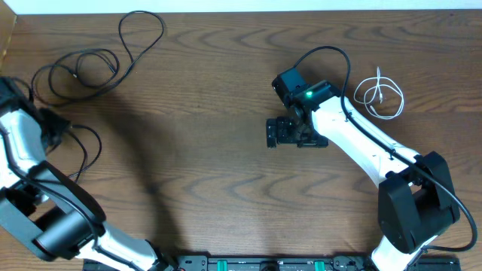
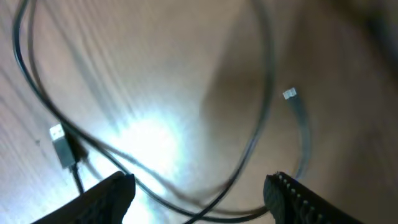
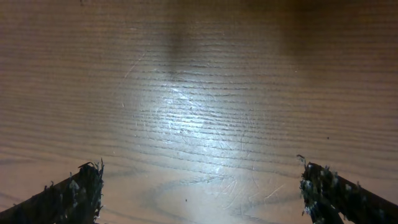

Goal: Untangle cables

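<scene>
Left claw [image 2: 202, 198] hangs open, black cables [image 2: 67, 154] looping crosswise just ahead of it; right claw [image 3: 199, 186], open too, sits well away over the surface [image 3: 199, 93].

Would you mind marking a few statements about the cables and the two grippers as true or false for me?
1. The white cable lies in small loops on the right arm's side of the table. True.
2. The right gripper is shut on a black cable. False: its fingers stand apart over bare wood.
3. The black cables lie in loose loops at the far left. True.
4. The white cable is tangled with the black ones. False: it lies apart, on the opposite side.
5. The left gripper is open above a black cable. True.
</scene>
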Tool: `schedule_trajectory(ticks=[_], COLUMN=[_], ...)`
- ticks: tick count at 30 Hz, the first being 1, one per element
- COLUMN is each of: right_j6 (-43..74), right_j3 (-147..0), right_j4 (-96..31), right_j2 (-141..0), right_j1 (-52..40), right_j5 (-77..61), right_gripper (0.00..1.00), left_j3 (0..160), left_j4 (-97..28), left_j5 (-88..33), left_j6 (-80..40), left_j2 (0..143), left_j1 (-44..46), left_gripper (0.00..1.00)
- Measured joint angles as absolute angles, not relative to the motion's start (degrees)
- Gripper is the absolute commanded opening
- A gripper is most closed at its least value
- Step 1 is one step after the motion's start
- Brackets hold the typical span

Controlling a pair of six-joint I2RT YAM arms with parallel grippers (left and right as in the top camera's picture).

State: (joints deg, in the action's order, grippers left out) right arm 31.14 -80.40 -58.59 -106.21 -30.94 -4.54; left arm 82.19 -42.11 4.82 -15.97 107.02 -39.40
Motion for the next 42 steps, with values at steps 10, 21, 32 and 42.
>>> schedule_trajectory(ticks=[10,21,32,42], right_j6=[31.14,31.14,31.14,31.14], right_j3=[-80.4,-80.4,-80.4,-80.4], right_j4=[-58.33,-57.54,-57.32,-57.3], right_j2=[-106.21,-106.21,-106.21,-106.21], right_j1=[-31.0,-31.22,-31.35,-31.35], right_j5=[-4.51,-4.54,-4.54,-4.54], right_gripper=[0.99,0.99,0.99,0.99], left_j3=[81.95,81.95,82.15,82.13], left_j4=[-46.87,-43.81,-40.75,-38.17], left_j5=[3.31,-3.95,-15.27,-20.64], left_j6=[-18.28,-13.08,-6.07,-5.69], left_j2=[114.34,119.31,119.66,120.36], left_j1=[-39.86,-39.68,-39.68,-39.66], left_gripper=[0.72,0.51,0.08,0.08])
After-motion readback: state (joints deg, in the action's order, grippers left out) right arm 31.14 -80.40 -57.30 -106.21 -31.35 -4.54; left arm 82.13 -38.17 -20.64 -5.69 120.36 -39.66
